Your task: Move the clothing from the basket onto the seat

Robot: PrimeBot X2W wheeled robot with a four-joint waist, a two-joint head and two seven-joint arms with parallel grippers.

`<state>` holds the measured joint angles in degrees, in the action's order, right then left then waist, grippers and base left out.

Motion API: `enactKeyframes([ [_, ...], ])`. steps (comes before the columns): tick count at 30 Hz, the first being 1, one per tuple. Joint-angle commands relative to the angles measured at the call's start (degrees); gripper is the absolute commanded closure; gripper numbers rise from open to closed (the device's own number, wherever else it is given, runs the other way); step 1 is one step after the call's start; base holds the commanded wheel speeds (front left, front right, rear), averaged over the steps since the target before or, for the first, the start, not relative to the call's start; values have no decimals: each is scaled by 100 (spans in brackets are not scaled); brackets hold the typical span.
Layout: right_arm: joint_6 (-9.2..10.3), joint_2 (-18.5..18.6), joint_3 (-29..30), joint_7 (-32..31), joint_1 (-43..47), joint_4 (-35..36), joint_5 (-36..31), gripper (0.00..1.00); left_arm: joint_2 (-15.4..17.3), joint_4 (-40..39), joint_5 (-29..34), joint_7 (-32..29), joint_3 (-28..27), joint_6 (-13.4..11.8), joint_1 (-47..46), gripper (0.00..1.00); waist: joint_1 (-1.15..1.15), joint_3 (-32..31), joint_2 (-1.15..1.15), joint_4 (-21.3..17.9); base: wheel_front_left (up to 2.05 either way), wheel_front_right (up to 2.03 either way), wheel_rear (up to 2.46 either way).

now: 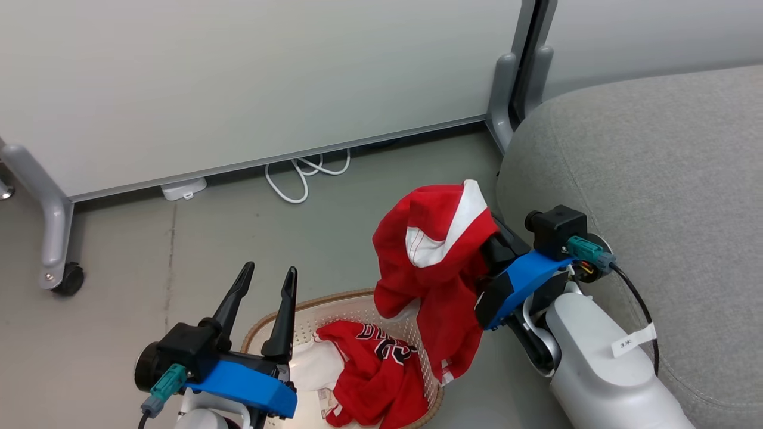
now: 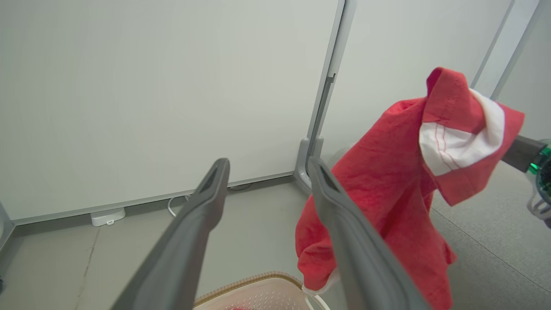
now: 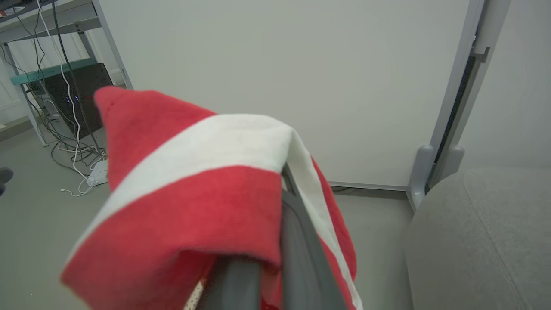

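A red garment with white stripe trim point(image 1: 435, 256) hangs from my right gripper point(image 1: 490, 249), which is shut on it, its fingertips buried in the cloth. The garment dangles over the right rim of the cream basket point(image 1: 334, 296), just left of the grey seat point(image 1: 656, 179). In the basket lies a red jersey with black-and-white lettering point(image 1: 369, 369). My left gripper point(image 1: 269, 271) stands open and empty above the basket's left rim. The left wrist view shows the hanging garment point(image 2: 387, 189) to the right of the open left gripper point(image 2: 269, 165). The right wrist view has cloth point(image 3: 193, 181) draped over the fingers and the seat point(image 3: 482, 237) at right.
A pale partition panel point(image 1: 238, 77) on grey wheeled legs point(image 1: 56, 238) stands behind the basket, its post point(image 1: 506, 95) beside the seat's corner. A white cable point(image 1: 298, 176) and a white adapter point(image 1: 183, 187) lie on the grey floor. A shelf with cables point(image 3: 64, 94) stands far left.
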<state>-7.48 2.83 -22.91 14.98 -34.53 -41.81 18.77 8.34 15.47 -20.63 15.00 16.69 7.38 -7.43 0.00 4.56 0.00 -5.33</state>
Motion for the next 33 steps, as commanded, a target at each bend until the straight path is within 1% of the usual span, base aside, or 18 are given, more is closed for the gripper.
enactKeyframes([
  [1, -2, 12, 16, 30, 23, 32, 6, 100, 18, -30, -24, 26, -29, 16, -8, 0, 0, 31, 0, -142, 0, 0, 0],
  [3, -3, 11, 25, 30, 26, 53, 26, 100, 40, -50, -16, 26, -42, 16, -16, 0, 0, 52, 0, -300, 0, 0, 0],
  [9, -3, 11, 36, 30, 79, 99, 49, 100, 86, -92, -16, 26, -31, 16, -89, 0, 0, 127, 0, -940, 0, 0, 0],
  [13, -2, 10, 42, 29, 74, 130, 69, 100, 98, -144, -16, 26, -57, 16, -140, 0, 0, 204, 0, -1414, 0, 0, 0],
  [14, -2, 9, 65, 30, 93, 131, 60, 100, 109, -153, -21, 26, -52, 16, -173, 0, 0, 228, 0, -1633, 0, 0, 0],
  [15, -2, 9, 65, 30, 93, 131, 60, 100, 109, -153, -21, 26, -52, 16, -173, 0, 0, 228, 0, -1633, 0, 0, 0],
  [20, -3, 7, 157, 30, 140, 170, 19, 100, 166, -147, -27, 26, 3, 16, -225, 0, 0, 296, 0, -2136, 0, 0, 0],
  [25, -2, 6, 239, 29, 221, 253, 95, 100, 219, -189, 33, 27, 5, 17, -207, 0, 0, 366, 0, -2561, 0, 0, 0],
  [33, -2, 5, 737, 28, 451, 439, -62, 100, 322, -31, -69, 26, 415, 16, -518, 0, 0, 488, 0, -2677, 0, 0, 0],
])
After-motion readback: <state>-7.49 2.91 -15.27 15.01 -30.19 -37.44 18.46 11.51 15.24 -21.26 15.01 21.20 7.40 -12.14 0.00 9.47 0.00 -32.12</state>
